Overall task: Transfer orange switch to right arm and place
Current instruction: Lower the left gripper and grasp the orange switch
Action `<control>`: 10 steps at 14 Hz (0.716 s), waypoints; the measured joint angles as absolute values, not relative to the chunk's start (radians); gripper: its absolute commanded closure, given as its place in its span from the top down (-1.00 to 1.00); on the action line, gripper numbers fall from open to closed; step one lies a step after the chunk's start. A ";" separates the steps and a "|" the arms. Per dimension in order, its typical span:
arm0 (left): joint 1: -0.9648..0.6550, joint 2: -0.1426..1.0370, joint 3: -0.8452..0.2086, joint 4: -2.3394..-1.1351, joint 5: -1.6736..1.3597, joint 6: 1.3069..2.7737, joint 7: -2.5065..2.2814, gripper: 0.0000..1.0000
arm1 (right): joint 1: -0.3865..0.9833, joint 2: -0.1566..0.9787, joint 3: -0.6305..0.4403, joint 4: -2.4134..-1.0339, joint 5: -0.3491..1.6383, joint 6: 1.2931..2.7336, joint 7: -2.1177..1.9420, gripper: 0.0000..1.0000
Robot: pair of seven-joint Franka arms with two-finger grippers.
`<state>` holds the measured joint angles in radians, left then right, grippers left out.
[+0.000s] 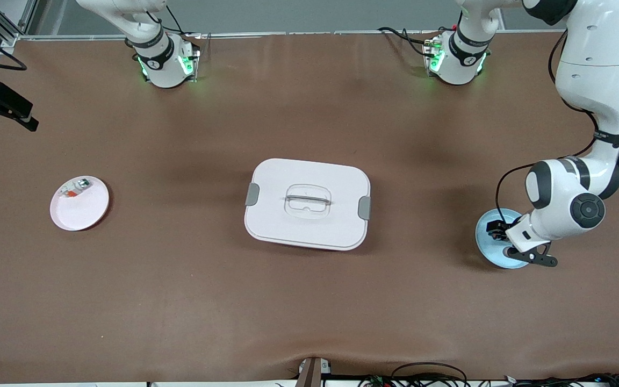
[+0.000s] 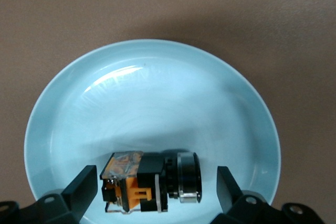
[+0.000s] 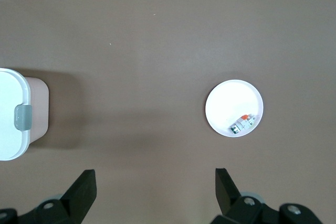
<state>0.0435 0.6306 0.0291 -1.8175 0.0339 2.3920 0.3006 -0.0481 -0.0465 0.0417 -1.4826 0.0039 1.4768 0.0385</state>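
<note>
While the right arm waits high above the tabletop (image 1: pixel 180 295), the left end effector (image 2: pixel 155 184) is lowered over the blue plate (image 1: pixel 489 252) at the left arm's end of the tabletop. Its fingers (image 2: pixel 81 187) are spread wide and released, one on each side of the orange switch (image 2: pixel 149 182) without touching it.

The switch lies on its side in the plate, near the middle. Its long axis runs across the gap between the two fingers, from one finger toward the other. The round cap with its silver ring points at one finger; the orange body band and the terminal end point at the other finger. In the front view the switch (image 1: pixel 497 230) shows only as a small dark shape beside the wrist.

The right end effector (image 3: pixel 155 190) is also released and holds nothing. It hangs over bare tabletop between the white box (image 1: pixel 307 203) and the white plate (image 1: pixel 79 203). The box stands at the middle of the tabletop with its lid on, grey latches at both short ends. The white plate lies toward the right arm's end and carries a small white-and-silver part (image 1: pixel 74 189) with a red-orange bit near its rim.
</note>
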 measured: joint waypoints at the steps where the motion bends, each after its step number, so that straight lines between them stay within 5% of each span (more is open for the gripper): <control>1: 0.047 0.633 0.029 -1.820 0.034 2.395 0.301 1.00 | -0.048 -0.046 0.042 -1.483 0.004 1.477 0.038 1.00; 10: 0.053 0.638 0.029 -1.833 0.034 2.406 0.306 1.00 | -0.048 -0.046 0.040 -1.483 0.003 1.477 0.039 1.00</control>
